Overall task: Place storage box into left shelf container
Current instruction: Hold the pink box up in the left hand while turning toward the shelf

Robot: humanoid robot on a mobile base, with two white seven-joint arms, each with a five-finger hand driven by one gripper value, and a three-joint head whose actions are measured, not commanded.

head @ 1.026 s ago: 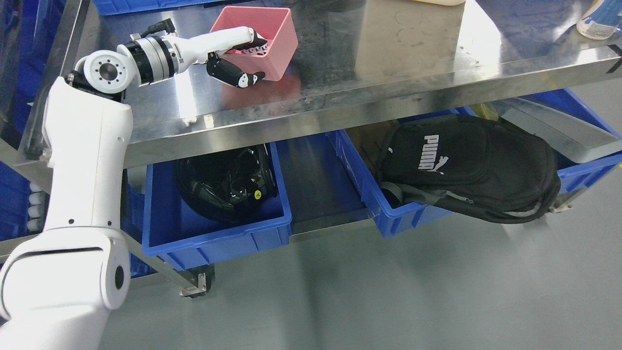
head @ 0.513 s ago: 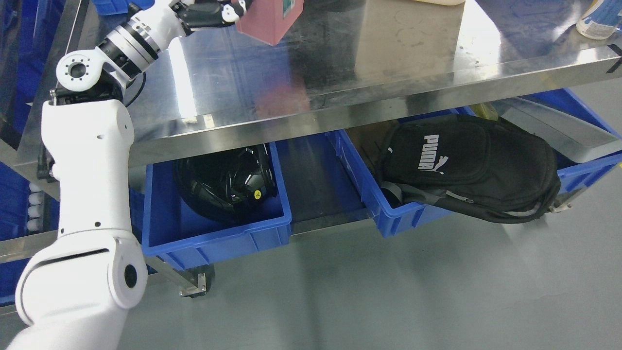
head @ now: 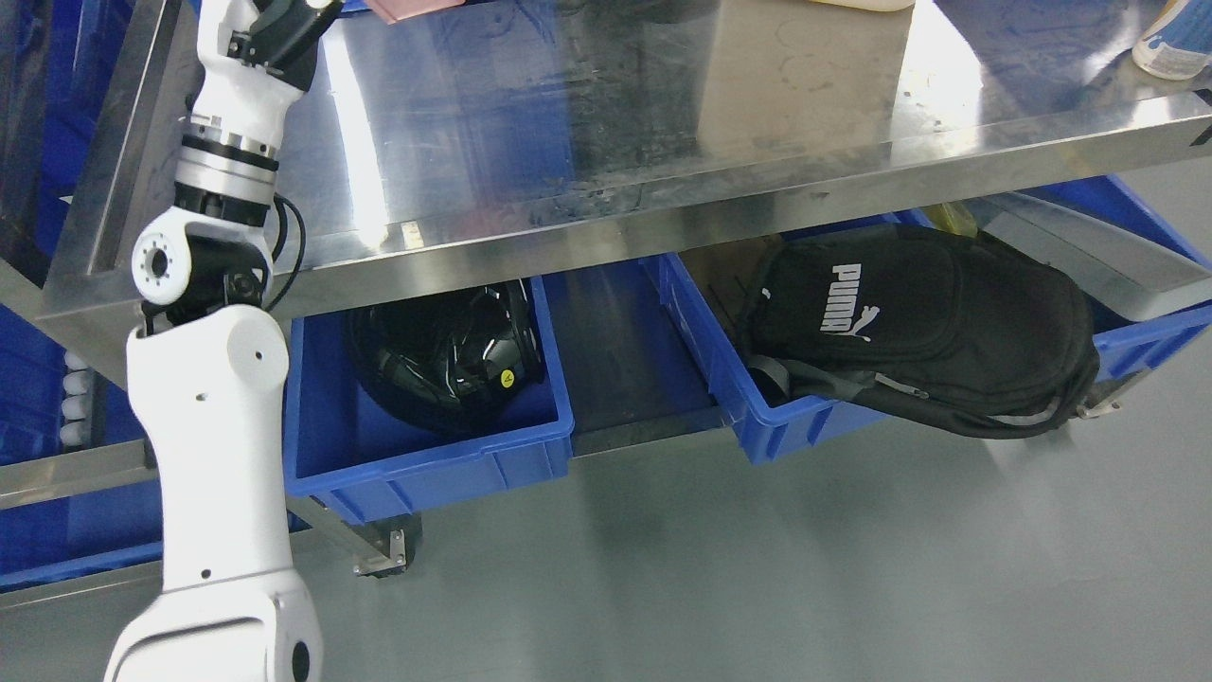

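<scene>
Only a thin pink strip of the storage box [head: 409, 8] shows at the top edge, lifted clear of the steel tabletop [head: 663, 142]. My left hand [head: 289, 24] is right beside it at the top left, shut on the box and mostly cut off by the frame. The left arm rises almost straight up along the table's left end. On the lower shelf at the left, a blue container [head: 426, 474] holds a black helmet [head: 445, 355]. The right arm does not show.
A second blue bin [head: 757, 431] on the lower shelf at the right holds a black backpack [head: 918, 332]. More blue bins [head: 57, 530] stand at the far left. A white bottle [head: 1169, 47] sits at the table's back right. Grey floor lies in front.
My left hand has lifted the pink box off the tabletop and swung it up and leftward until it is almost out of the frame. The forearm now points upward. The camera shifted slightly.
</scene>
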